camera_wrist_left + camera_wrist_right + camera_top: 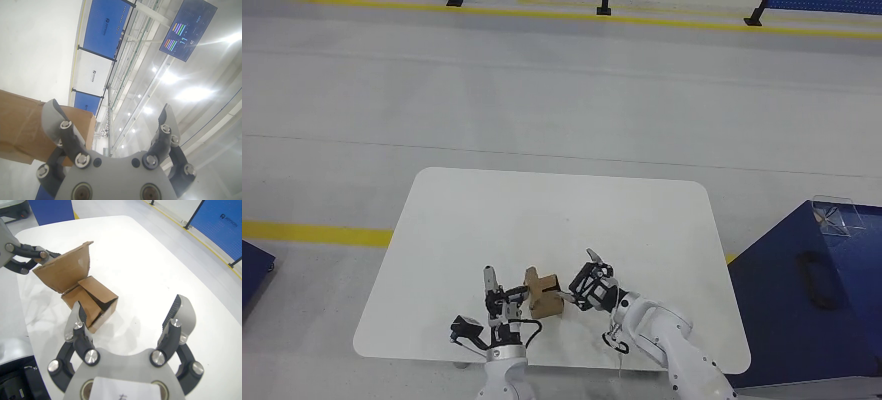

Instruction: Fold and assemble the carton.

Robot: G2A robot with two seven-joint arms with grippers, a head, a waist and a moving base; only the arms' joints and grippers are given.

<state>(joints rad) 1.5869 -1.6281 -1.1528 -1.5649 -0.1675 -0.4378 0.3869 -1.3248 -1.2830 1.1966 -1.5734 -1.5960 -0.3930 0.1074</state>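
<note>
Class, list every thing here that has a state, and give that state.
carton: partly folded, top open
lid flap: raised, not tucked
left end effector: open, against the lid flap
right end effector: open, at the carton's open top

brown carton (98,292), white table (542,210)

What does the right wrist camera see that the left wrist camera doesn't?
Right wrist view: the white rounded table, the open inside of the brown cardboard carton, and the left tool at its raised flap. Left wrist view: bright ceiling lights and a hanging screen with coloured bars. Both: the carton, plus an open tool in front, the right tool or the left tool.
</note>
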